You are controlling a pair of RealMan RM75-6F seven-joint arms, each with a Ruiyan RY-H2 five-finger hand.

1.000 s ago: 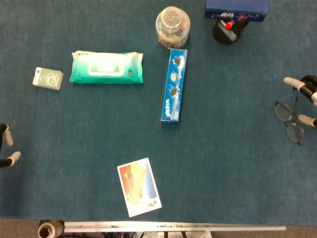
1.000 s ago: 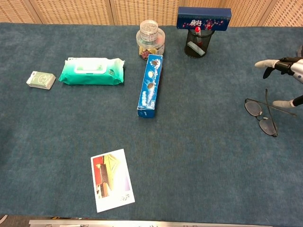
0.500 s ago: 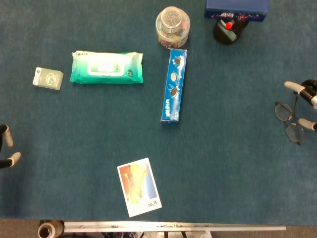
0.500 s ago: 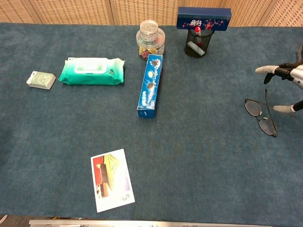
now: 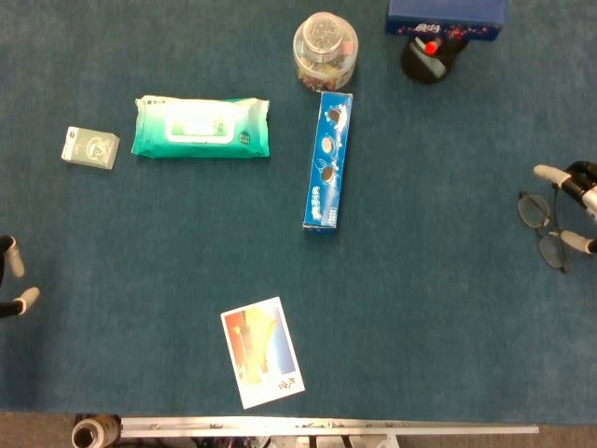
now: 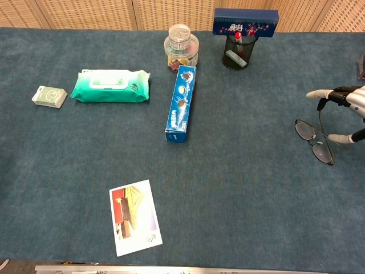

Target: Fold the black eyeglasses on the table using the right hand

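Observation:
The black eyeglasses [image 5: 546, 230] lie on the blue cloth near the table's right edge, lenses [image 6: 314, 141] flat and one temple sticking up towards the hand. My right hand [image 6: 349, 98] reaches in from the right edge and stands over them with its fingers spread. One fingertip [image 6: 313, 94] is just behind the frame and the thumb tip [image 6: 341, 137] is beside the near lens. In the head view the right hand [image 5: 580, 187] brackets the glasses the same way. My left hand [image 5: 11, 278] shows at the far left edge, fingers apart and holding nothing.
A blue biscuit box [image 5: 327, 160] lies mid-table, with a clear jar [image 5: 325, 49] and a black pen cup [image 5: 428, 56] behind it. A green wipes pack [image 5: 201, 128] and a small box [image 5: 90, 147] sit on the left. A photo card [image 5: 262, 352] lies near the front edge.
My right hand has shifted a little toward the front edge, and its thumb tip now sits closer to the near lens. The glasses' raised temple has swung slightly. The left hand has stayed still.

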